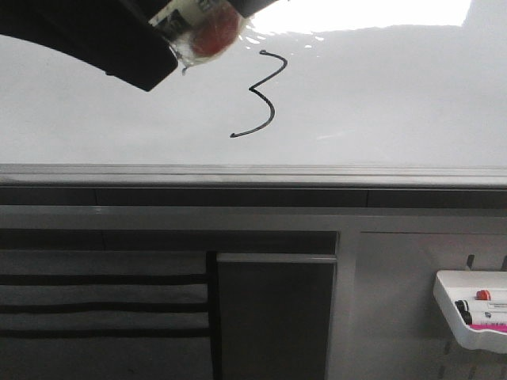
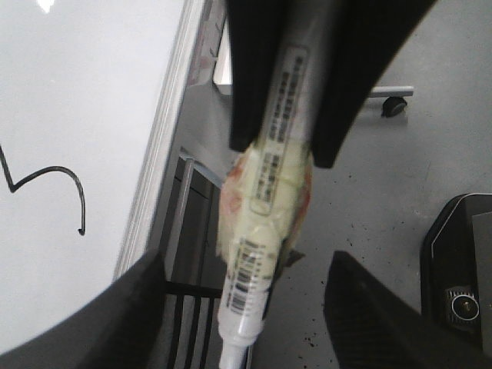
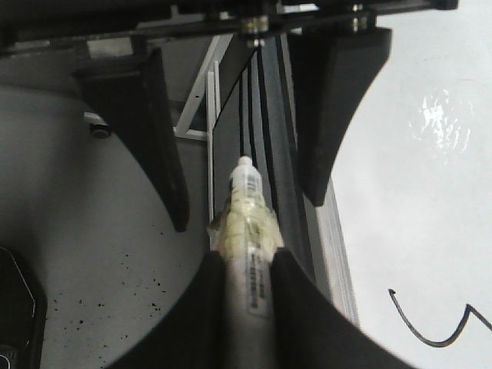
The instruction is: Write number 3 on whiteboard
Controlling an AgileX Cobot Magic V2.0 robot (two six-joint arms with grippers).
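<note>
The whiteboard (image 1: 396, 95) fills the upper front view, with a thin black number 3 (image 1: 265, 95) drawn on it. Part of the 3 shows in the left wrist view (image 2: 46, 181) and the right wrist view (image 3: 430, 327). My right gripper (image 3: 247, 257) is shut on a white marker (image 3: 247, 223) wrapped in yellowish tape. My left gripper (image 2: 246, 257) is open, with its jaws wide on either side of the marker (image 2: 265, 192), not touching it. The marker (image 1: 207, 28) is off the board, up and left of the 3.
A grey metal rail (image 1: 253, 172) runs along the board's lower edge. A dark cabinet (image 1: 273, 317) stands below it. A small white tray of markers (image 1: 467, 309) hangs at the lower right. Speckled grey floor and a caster wheel (image 2: 394, 105) lie beneath the grippers.
</note>
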